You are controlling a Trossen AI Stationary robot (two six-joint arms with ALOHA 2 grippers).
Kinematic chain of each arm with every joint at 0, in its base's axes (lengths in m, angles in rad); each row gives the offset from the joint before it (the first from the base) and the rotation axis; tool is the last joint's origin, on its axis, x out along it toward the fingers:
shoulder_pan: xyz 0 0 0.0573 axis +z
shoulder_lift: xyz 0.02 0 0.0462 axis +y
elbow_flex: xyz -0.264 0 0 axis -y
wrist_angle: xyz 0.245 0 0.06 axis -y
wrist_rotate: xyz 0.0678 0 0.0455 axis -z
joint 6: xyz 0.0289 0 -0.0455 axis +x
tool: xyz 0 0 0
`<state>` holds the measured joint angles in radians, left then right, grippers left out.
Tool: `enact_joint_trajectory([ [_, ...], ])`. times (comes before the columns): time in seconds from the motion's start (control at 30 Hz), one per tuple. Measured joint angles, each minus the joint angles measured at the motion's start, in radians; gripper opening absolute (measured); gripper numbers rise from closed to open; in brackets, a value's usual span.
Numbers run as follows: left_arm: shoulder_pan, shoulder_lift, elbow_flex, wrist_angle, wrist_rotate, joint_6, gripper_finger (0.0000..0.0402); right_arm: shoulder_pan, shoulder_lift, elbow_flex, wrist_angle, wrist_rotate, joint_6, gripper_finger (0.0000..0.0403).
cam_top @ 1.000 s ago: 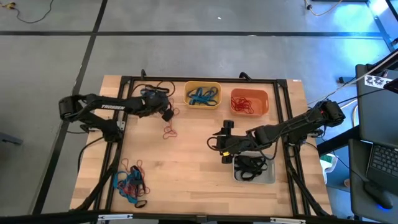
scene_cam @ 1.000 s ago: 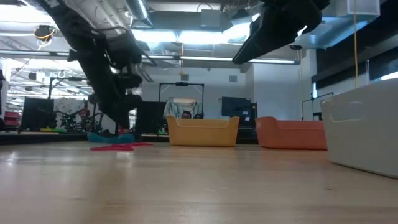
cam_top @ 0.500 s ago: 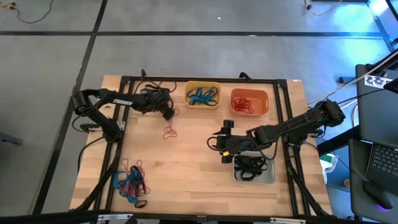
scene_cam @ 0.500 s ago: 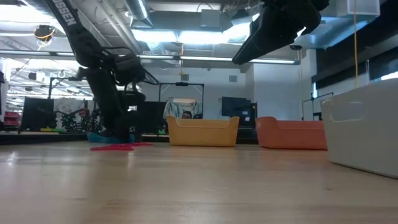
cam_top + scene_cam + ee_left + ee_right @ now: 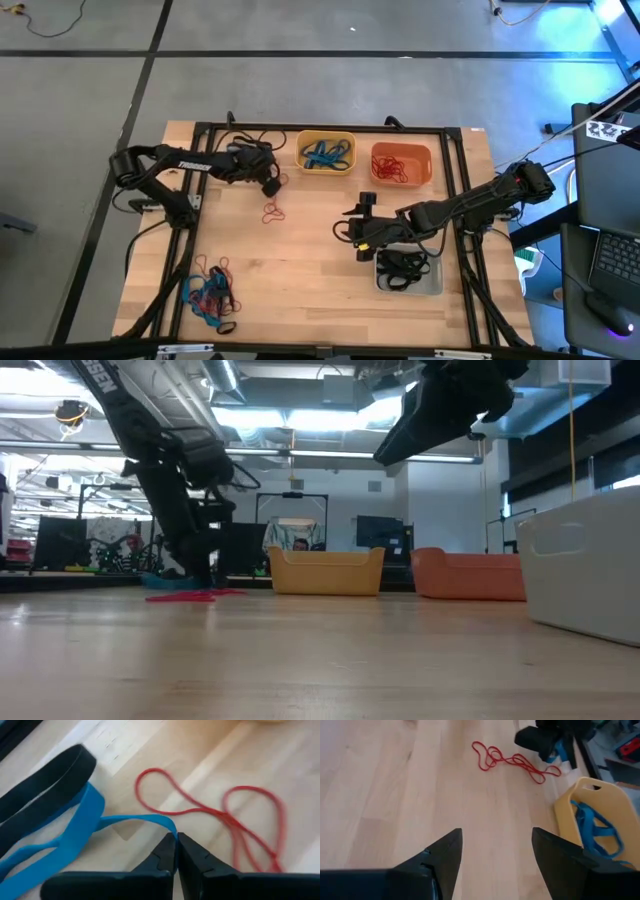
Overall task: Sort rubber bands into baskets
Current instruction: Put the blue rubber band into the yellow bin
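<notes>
The left gripper (image 5: 176, 836) has its jaws pinched together on the edge of a blue rubber band (image 5: 75, 832); in the high view this gripper (image 5: 270, 186) sits in the upper left of the frame, just left of the yellow basket (image 5: 325, 153). A black rubber band (image 5: 45, 785) lies against the blue one, and a thin red rubber band (image 5: 230, 820) loops over the table (image 5: 300, 270) just beyond the fingertips; from above that red band (image 5: 272, 211) shows below the gripper.

The right gripper (image 5: 495, 845) has its jaws spread wide and holds nothing. In the high view it (image 5: 362, 228) hovers right of centre, at the upper left corner of the pale grey basket (image 5: 432, 285).

There are three baskets. The yellow one, top centre, holds blue bands (image 5: 326, 154). The orange basket (image 5: 402, 165), just to its right, holds red bands (image 5: 396, 167). The grey one, lower right, holds black bands (image 5: 402, 268).

One mixed heap of blue, red and black bands (image 5: 211, 293) lies in the lower left of the table; its number cannot be counted.
</notes>
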<state>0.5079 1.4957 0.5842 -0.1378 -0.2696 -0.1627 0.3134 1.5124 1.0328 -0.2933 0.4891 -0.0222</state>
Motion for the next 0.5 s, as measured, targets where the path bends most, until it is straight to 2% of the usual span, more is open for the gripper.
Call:
enact_joint_trajectory([
  [0.17, -0.058, -0.094, 0.000, -0.039, 0.022, -0.013, 0.0019, 0.000, 0.000, -0.001, 0.014, 0.014, -0.011, 0.0238],
  [0.3, -0.106, -0.187, 0.000, -0.045, 0.030, -0.022, 0.0007, -0.006, 0.000, -0.001, 0.018, 0.014, -0.007, 0.0242],
  [0.5, -0.181, -0.338, 0.000, -0.046, 0.031, -0.039, 0.0012, -0.050, 0.000, -0.001, 0.023, 0.004, 0.031, 0.0287],
])
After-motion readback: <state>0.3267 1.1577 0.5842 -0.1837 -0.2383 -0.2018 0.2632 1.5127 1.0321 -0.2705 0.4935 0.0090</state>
